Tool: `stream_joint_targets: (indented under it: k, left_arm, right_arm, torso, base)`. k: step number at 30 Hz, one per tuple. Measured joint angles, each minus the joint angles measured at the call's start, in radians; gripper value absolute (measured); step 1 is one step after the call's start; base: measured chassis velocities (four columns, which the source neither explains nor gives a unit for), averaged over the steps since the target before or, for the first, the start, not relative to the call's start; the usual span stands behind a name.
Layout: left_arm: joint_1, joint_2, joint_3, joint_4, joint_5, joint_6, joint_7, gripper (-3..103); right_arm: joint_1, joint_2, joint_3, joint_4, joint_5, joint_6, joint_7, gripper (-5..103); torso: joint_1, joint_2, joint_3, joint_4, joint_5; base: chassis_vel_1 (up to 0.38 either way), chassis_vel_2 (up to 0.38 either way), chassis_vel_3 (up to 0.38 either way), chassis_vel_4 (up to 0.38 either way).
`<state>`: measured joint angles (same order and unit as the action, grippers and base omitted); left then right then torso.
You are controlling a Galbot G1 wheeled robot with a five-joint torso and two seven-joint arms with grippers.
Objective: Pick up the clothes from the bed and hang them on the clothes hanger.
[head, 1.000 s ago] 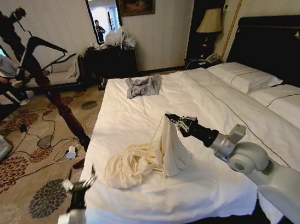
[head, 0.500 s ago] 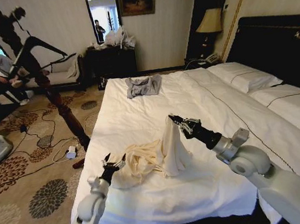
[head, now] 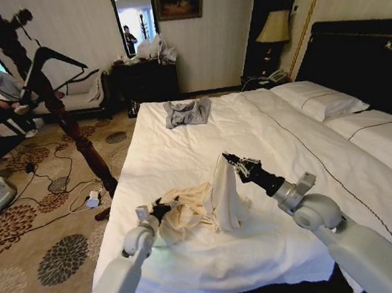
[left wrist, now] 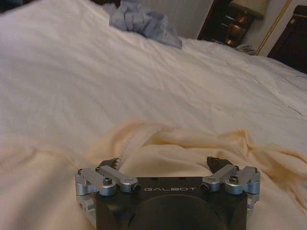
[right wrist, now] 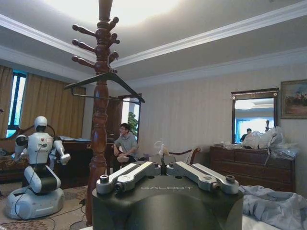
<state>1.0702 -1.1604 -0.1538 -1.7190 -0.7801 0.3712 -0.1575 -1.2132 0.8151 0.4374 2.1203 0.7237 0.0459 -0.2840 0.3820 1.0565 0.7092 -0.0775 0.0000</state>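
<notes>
Lifting is the step you're in: your right gripper [head: 225, 158] has its fingers pinched on a raised peak of the clothes [head: 196, 205], whose bulk lies crumpled on the bed [head: 180, 138] near its foot. Your left gripper [left wrist: 165, 165], fingers spread wide, sits over the fabric's other end. Next, I'd judge, close it on cloth. The clothes hanger [right wrist: 103, 81] hangs on the coat stand [right wrist: 100, 124]. "GALBOT" marks both wrists.

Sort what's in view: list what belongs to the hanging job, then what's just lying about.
Job:
the clothes, one part lifted by the right end effector
left end effector, open at the cream heap
the bed
black clothes hanger on the coat stand

Lying about:
grey garment
pillows
bedside lamp
</notes>
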Motion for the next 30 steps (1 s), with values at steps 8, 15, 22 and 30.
stream_joint_targets:
  k: [8, 15, 22, 30]
  left_arm:
    - [-0.004, -0.005, 0.003, 0.004, -0.029, -0.010, 0.003, 77]
    - [-0.001, -0.024, -0.011, 0.003, -0.039, -0.035, 0.019, 56]
    - [0.012, -0.025, -0.047, -0.025, -0.053, -0.075, 0.062, 24]
    - [-0.052, 0.007, -0.082, -0.021, -0.098, -0.136, 0.102, 3]
  right_arm:
    - [0.000, 0.015, -0.003, -0.019, -0.017, 0.004, 0.001, 0]
    - [0.001, 0.020, -0.007, -0.026, -0.030, 0.009, 0.003, 0]
    - [-0.009, 0.020, 0.001, -0.026, -0.044, 0.015, 0.006, 0]
    - [0.004, 0.020, 0.002, -0.057, -0.036, 0.022, 0.034, 0]
  torso:
    - [0.000, 0.000, 0.000, 0.0000, 0.0002]
    - [0.000, 0.000, 0.000, -0.0003, 0.0001]
    - [0.000, 0.000, 0.000, -0.0002, 0.0000]
    - [0.000, 0.000, 0.000, -0.0002, 0.0000]
  base:
    - [0.000, 0.000, 0.000, 0.000]
    - [0.000, 0.000, 0.000, 0.000]
    - [0.000, 0.000, 0.000, 0.000]
    - [0.000, 0.000, 0.000, 0.000]
